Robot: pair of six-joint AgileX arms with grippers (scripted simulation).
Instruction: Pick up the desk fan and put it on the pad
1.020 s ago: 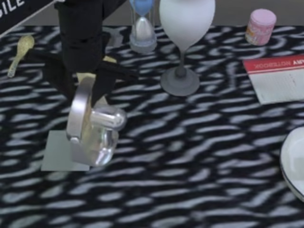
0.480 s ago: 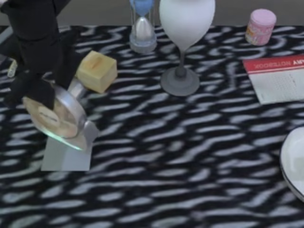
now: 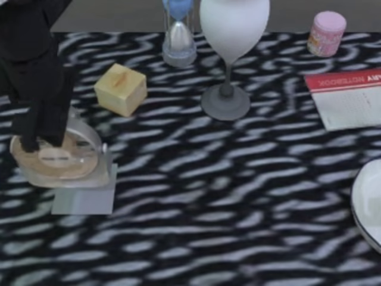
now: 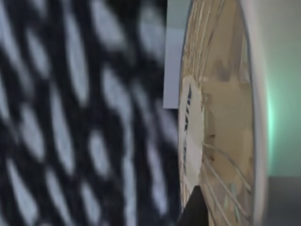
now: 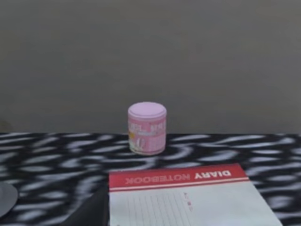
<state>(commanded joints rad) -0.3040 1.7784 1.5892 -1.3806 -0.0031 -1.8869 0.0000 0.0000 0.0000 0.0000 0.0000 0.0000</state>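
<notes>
The desk fan (image 3: 59,159), a round clear and silver drum with a tan disc inside, lies nearly face up at the table's left. Its near edge overlaps the far left part of the grey-blue pad (image 3: 84,195); I cannot tell if they touch. My left gripper (image 3: 40,142) comes down from the far left and is shut on the fan's far rim. In the left wrist view the fan's wire grille (image 4: 221,122) fills the right half of the picture beside one dark fingertip (image 4: 195,213), with a strip of the pad (image 4: 173,70) behind. My right gripper (image 5: 94,207) is outside the top view, parked by the notebook.
A yellow block (image 3: 121,89) sits just behind and right of the fan. Along the back stand an hourglass (image 3: 178,36), a tall white goblet (image 3: 229,53) and a pink jar (image 3: 326,33). A red-headed notebook (image 3: 348,98) and a white plate (image 3: 369,205) are at the right.
The left arm swung the fan leftward and turned it from edge-on to nearly face up, low over the pad's far left corner. The yellow block came into view.
</notes>
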